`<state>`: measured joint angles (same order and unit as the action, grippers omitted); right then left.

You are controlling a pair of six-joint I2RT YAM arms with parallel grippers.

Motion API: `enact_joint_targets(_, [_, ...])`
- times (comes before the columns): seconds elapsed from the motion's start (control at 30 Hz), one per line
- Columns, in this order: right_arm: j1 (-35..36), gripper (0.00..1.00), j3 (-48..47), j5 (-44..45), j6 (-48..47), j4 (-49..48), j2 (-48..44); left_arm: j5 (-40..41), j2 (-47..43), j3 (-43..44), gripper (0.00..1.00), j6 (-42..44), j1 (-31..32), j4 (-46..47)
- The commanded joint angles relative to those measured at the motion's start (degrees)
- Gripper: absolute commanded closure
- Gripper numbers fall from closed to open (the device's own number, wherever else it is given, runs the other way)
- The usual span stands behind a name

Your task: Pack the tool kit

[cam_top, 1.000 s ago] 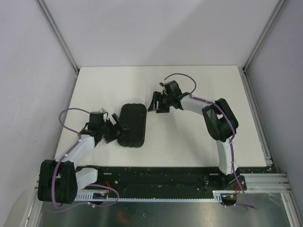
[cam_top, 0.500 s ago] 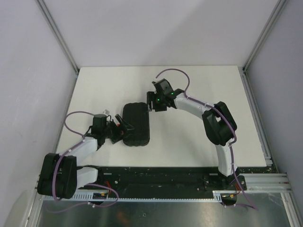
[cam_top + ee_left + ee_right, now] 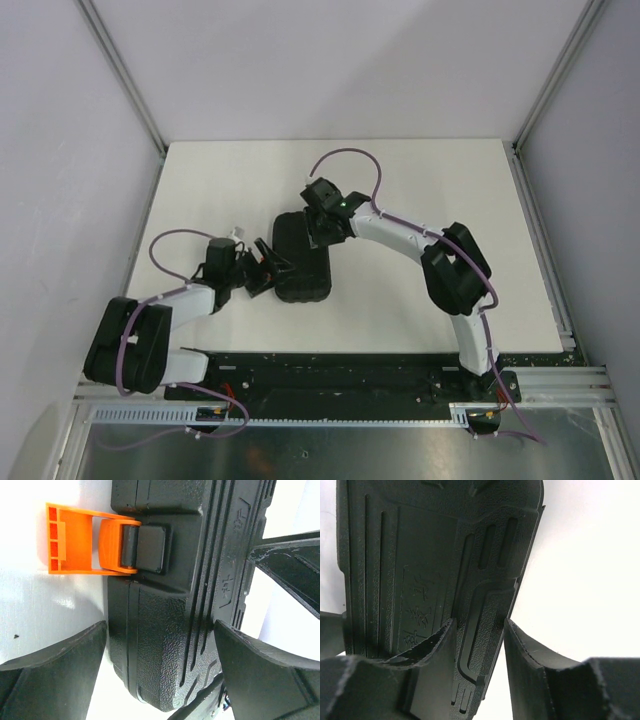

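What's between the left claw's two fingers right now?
The black tool case, latch side toward the camera, with its orange latch sticking out. The left wrist view shows it.

Top camera looks down from behind; both wrist cameras (very close) face the case [image 3: 165, 645].

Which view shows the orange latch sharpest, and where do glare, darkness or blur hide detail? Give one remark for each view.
Left wrist: latch and case texture crisp, table blown out white. Right wrist: case ribs legible though dim, right pincer's fingers slightly soft, table glaring. Top external: even light, case a featureless black shape, latch too small to make out.
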<state>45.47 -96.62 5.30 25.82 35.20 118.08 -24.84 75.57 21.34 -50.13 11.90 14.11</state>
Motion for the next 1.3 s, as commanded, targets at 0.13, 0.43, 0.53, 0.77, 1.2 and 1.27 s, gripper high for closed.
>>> enact_joint_targets(0.13, [1.5,0.68,-6.4,11.3,-1.7,13.6,8.3,1.2,3.4,1.4,0.01,0.1,1.6,2.2])
enact_joint_targets(0.43, [-3.8,0.85,7.1,-1.7,-0.1,7.5,10.9,-1.4,11.0,4.7,0.25,-1.8,4.8,10.5])
enact_joint_targets(0.53, [-4.9,0.84,9.9,-4.2,-0.1,5.7,10.4,-1.6,9.3,5.8,0.44,-1.5,4.9,11.1])
enact_joint_targets(0.77, [-6.4,0.82,11.1,-8.5,-0.2,4.1,9.3,-3.2,6.4,11.7,0.78,-2.2,6.0,11.1])
enact_joint_targets(1.2, [-11.3,0.61,16.4,-15.6,-0.7,-2.1,4.8,3.1,2.9,14.5,0.69,0.5,7.4,1.4])
enact_joint_targets(1.27, [-11.6,0.60,17.1,-16.9,-0.9,-2.7,4.8,3.0,2.4,14.7,0.71,0.3,7.9,1.4])
